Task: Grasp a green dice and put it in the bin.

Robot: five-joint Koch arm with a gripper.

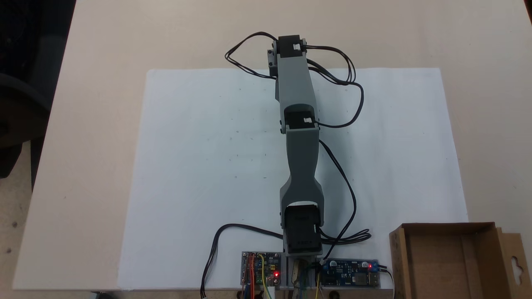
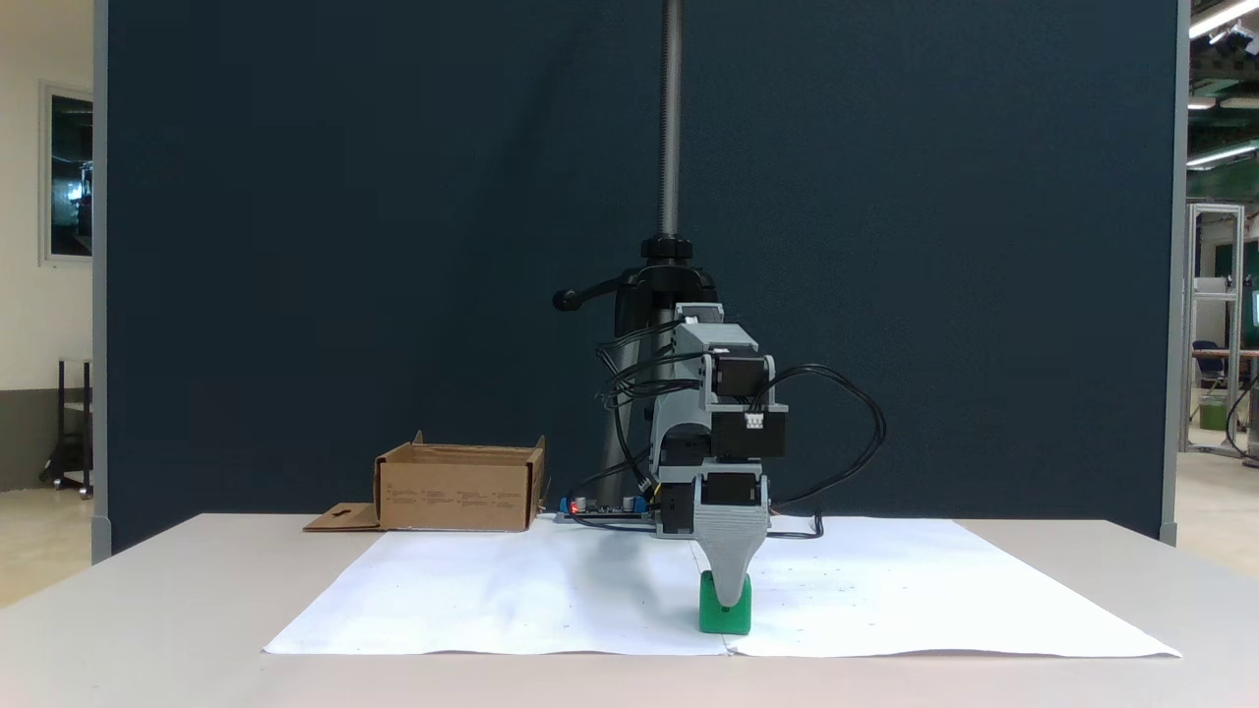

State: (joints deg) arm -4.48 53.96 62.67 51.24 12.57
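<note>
In a fixed view, one cardboard bin (image 2: 457,487) is sitting well to the left of the gripper (image 2: 729,598), far back by the circuit boards (image 2: 602,507). One green dice (image 2: 725,613) is resting on the white paper (image 2: 492,590), the gripper's grey finger (image 2: 729,560) covering its front; whether it is gripping I cannot tell.

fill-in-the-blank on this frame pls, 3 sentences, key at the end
1. The gripper is down at a dice coloured ____.
2. The dice sits on a sheet of white ____ spread over the table.
3. The cardboard bin currently holds ____ dice.

Missing words: green; paper; no
</note>
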